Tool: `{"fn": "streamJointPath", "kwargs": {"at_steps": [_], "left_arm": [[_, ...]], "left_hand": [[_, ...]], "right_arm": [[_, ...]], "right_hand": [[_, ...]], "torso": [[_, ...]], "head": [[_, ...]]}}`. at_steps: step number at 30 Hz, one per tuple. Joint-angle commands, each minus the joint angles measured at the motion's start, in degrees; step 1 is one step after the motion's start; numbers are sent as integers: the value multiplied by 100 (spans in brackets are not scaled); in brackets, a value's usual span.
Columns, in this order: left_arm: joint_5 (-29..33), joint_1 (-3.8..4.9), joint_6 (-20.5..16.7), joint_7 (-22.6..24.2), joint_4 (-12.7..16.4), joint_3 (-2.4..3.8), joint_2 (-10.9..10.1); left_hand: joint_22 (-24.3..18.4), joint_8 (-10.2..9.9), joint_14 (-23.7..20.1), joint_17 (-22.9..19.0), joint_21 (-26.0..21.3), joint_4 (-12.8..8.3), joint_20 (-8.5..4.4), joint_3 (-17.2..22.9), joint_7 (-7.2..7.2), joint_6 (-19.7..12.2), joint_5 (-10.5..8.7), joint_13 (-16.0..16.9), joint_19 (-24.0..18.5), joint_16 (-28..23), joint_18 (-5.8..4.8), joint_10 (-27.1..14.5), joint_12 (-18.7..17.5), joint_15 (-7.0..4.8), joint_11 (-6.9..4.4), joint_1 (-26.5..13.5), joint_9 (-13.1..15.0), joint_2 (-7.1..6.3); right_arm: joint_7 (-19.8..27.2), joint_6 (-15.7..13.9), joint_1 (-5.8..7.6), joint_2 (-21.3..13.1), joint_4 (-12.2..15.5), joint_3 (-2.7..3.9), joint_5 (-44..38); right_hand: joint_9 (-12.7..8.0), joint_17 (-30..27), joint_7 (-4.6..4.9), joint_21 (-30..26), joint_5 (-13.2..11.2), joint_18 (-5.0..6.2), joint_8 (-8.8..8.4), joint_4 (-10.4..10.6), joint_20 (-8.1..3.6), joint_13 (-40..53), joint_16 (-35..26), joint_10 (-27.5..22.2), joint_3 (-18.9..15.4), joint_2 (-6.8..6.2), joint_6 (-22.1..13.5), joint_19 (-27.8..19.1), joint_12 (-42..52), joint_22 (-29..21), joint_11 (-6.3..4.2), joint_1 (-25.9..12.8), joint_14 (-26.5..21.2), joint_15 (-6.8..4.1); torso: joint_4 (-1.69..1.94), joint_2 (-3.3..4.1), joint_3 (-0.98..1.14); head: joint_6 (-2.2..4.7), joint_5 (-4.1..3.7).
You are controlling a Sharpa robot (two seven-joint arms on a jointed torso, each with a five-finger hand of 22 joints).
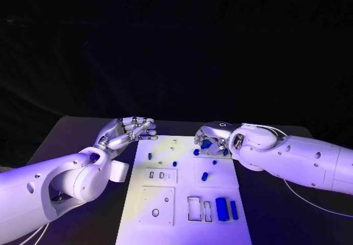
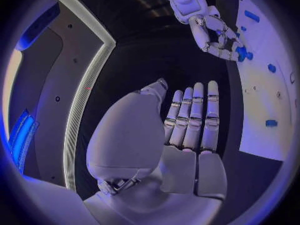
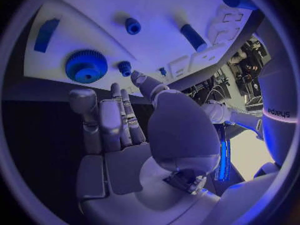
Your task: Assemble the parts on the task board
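The right hand (image 1: 211, 140), fingers apart and holding nothing, hovers over a blue gear (image 3: 86, 66) on the task board (image 1: 184, 214). The left hand (image 1: 131, 131) waits empty beside it. Several blue parts (image 1: 222, 209) lie loose; assembly looks barely begun.

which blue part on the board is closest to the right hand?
The blue toothed gear, at the board's far right corner, just off the right hand's fingertips. A small blue peg lies just as close, by the thumb.

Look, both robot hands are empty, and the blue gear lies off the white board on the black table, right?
Not quite. The blue gear lies on the white task board, not on the black table; the right wrist view shows it by the right hand's fingertips. Both hands do look empty: the left hand holds nothing beside the board.
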Motion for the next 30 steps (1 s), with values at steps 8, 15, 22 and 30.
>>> {"fn": "streamJointPath", "kwargs": {"at_steps": [8,15,22,30], "left_arm": [[-31,33,166,-28,55,10,-22],[-29,40,189,-50,48,10,-28],[-26,45,200,-60,41,10,-34],[-21,54,209,-70,44,10,-51]], "left_hand": [[-3,1,21,15,17,14,2,26,50,21,-36,3,24,9,117,48,-13,11,6,-11,3,-49],[-4,-2,20,17,16,16,2,27,51,19,-36,3,24,7,116,47,-19,12,7,-17,3,-49],[-6,-5,17,20,15,19,3,30,52,17,-36,2,23,4,116,48,-26,14,9,-27,2,-46],[-8,-8,16,26,14,24,3,38,54,18,-36,1,23,1,116,50,-36,15,10,-39,1,-33]], "right_arm": [[-143,219,-97,109,-88,-11,-326],[-137,188,-117,157,-106,-13,-327],[-188,153,-123,183,-171,-13,-273],[-276,-32,-131,199,-216,-13,-225]], "right_hand": [[46,364,22,438,31,-134,-11,33,15,12,377,-63,83,10,23,225,46,594,3,71,195,36],[84,538,4,651,35,-175,18,64,21,18,559,-24,164,44,81,334,78,893,-7,68,212,33],[161,661,-69,867,-58,-217,102,147,3,34,714,108,345,171,207,446,147,1200,-62,67,221,-13],[516,829,-259,1188,-509,-289,489,92,-110,117,914,493,809,526,562,633,317,1682,-246,331,237,-164]], "torso": [[26,81,3],[39,103,-1],[31,122,-1],[34,144,2]], "head": [[-19,3],[-25,5],[-25,17],[-24,23]]}}
